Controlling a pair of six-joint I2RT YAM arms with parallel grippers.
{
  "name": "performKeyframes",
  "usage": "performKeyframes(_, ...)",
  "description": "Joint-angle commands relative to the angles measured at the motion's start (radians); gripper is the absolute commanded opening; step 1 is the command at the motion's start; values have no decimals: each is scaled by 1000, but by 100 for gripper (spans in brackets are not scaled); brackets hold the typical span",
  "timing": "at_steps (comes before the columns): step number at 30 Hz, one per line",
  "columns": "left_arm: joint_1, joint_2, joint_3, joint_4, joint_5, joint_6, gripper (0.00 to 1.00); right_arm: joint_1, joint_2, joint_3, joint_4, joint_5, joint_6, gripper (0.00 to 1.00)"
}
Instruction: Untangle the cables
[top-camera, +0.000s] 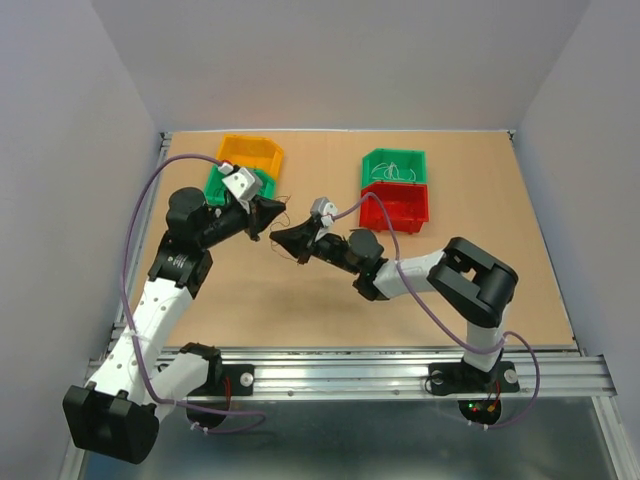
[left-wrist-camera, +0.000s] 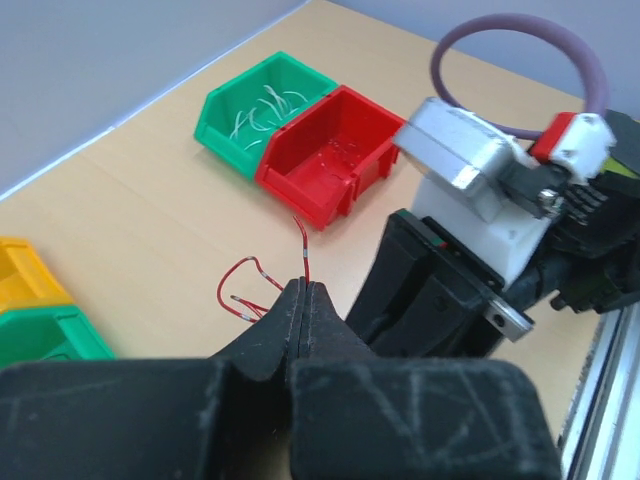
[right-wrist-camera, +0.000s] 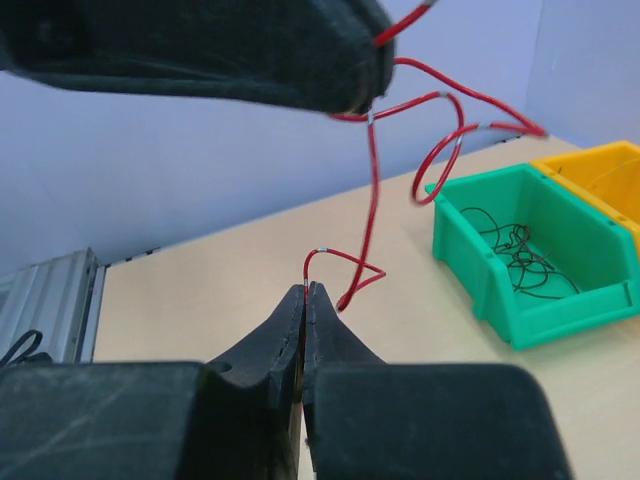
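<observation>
The cables are thin red wires with pale bands. Both grippers hold them in the air above the table, left of centre. In the left wrist view my left gripper (left-wrist-camera: 303, 291) is shut on the red wires (left-wrist-camera: 247, 284), with one strand sticking up past the tips. In the right wrist view my right gripper (right-wrist-camera: 309, 293) is shut on a wire (right-wrist-camera: 372, 170) that runs up to the left gripper's fingers (right-wrist-camera: 300, 60), where more loops hang. In the top view the left gripper (top-camera: 280, 213) and right gripper (top-camera: 277, 238) are close together, tip to tip.
A yellow bin (top-camera: 250, 152) and a green bin (top-camera: 238, 186) holding thin black wires (right-wrist-camera: 520, 255) stand just behind the left gripper. A green bin (top-camera: 393, 167) with pale wires and a red bin (top-camera: 394, 205) stand at centre right. The table's metal rail (top-camera: 350, 365) runs along the near edge.
</observation>
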Motion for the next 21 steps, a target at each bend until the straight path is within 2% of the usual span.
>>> performKeyframes(1,29,28,0,81,-117,-30,0,6,-97,-63,43,-24,37,0)
performKeyframes(6,76,107,10,112,-152,-41,0,6,-203,-166,-9,-17,85,1)
performKeyframes(10,107,190,11,133,-126,-24,0,6,-315,-232,-72,22,94,1)
performKeyframes(14,108,313,55,72,36,16,0,6,-410,-244,-120,127,43,1)
performKeyframes(18,104,417,105,-43,136,77,11,-7,-473,-206,-215,270,-7,0)
performKeyframes(21,92,472,121,-70,192,105,14,-63,-487,-149,-263,261,2,0)
